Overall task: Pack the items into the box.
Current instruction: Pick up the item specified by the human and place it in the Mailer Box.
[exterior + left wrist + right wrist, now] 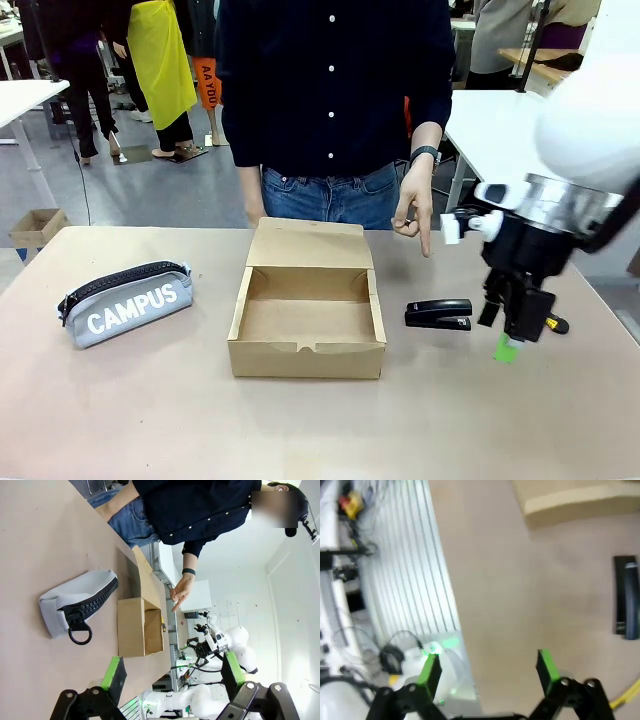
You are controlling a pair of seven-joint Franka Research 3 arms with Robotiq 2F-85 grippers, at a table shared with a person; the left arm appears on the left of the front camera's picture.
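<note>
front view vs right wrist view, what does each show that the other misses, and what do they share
Front, not wrist: the CAMPUS pouch, the person's hand pointing down, the empty inside of the box. Wrist, not front: a ribbed pale surface past the edge of the table. Both: the right gripper, the stapler, part of the box, a bit of the yellow knife, the table.

pouch (125,302) lies left of box (306,358), stapler (438,314) right.

Box (306,320) open on top, lid flap (310,243) folded back; narrow strip of bare table (150,400) between it and the stapler (438,314), person's pointing hand (415,210) hanging just behind.
</note>
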